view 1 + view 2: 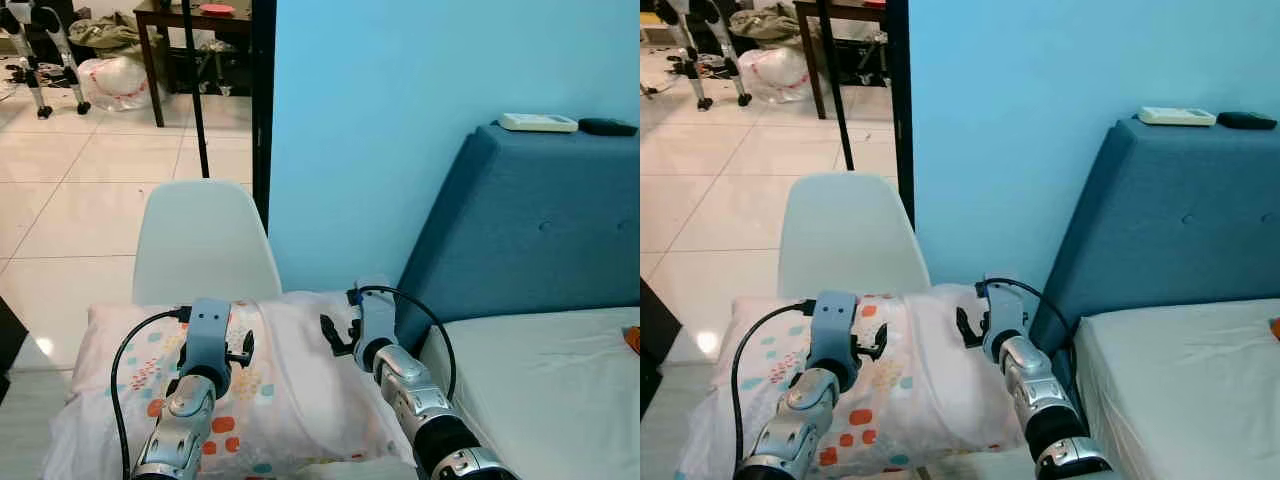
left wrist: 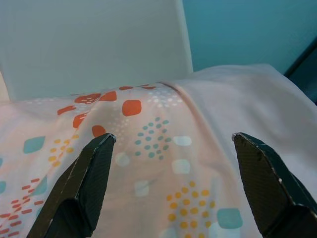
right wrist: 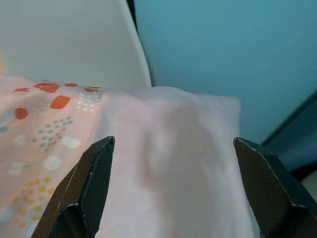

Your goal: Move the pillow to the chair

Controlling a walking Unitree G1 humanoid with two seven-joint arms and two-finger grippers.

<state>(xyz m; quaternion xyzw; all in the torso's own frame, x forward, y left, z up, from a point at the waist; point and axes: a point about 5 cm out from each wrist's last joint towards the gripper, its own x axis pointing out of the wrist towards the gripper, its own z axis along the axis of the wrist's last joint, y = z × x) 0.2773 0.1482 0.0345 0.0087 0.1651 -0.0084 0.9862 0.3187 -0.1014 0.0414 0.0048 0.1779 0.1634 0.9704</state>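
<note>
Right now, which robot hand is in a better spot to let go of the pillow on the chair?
Probably either: the left hand and right hand are both open over the pillow, which lies against the white chair.

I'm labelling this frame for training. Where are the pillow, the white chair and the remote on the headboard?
pillow (image 1: pixel 290 400), left eye view, plain white part between the arms.
white chair (image 1: pixel 203 245), left eye view, middle of the backrest.
remote (image 1: pixel 538 122), left eye view, its middle.

Both silver arms are stretched forward side by side. The left gripper (image 2: pixel 171 153) is held with its black fingers (image 2: pixel 84 183) spread wide. The right gripper (image 3: pixel 173 158) is likewise held with fingers (image 3: pixel 86 186) spread wide.
</note>
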